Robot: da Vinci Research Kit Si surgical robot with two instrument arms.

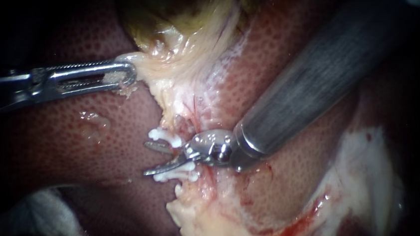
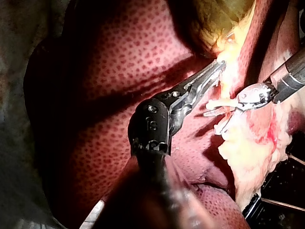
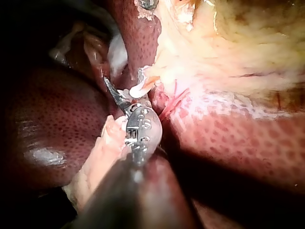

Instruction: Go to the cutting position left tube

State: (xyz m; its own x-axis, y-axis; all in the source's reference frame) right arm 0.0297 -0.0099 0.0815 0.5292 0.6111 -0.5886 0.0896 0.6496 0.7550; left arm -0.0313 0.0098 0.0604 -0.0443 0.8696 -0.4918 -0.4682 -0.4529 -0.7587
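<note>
Your right instrument (image 1: pixel 147 158) comes at the tube (image 1: pixel 180 127) from the tube's right. Its thick grey shaft slopes down to a small metal wrist that lies right against the tube. Its two slim jaws stand partly open with a clear gap between them. They point across the tube and end just past it on its left. They grip nothing. You cannot tell whether either jaw touches the tube, because the wrist covers that stretch.

Two white clips sit on the tube. The upper clip (image 1: pixel 164 135) is just above the upper jaw. The lower clip (image 1: pixel 177 174) is right under the lower jaw, touching it or nearly so. The open jaws lie level with the stretch of tube between the two clips.

The tube is a thin reddish strand running down through a band of pale tissue (image 1: pixel 168 68). Dark red, speckled liver (image 1: pixel 71 129) lies on both sides of the tube.

Your left instrument (image 1: pixel 127 73) is well above the clipped stretch and to the tube's left, its shaft lying level. Its long toothed jaws are clamped on the edge of the pale tissue where that band widens above the tube. Higher up, beyond the tube's upper end, is the yellow-green gallbladder (image 1: pixel 181 5).
</note>
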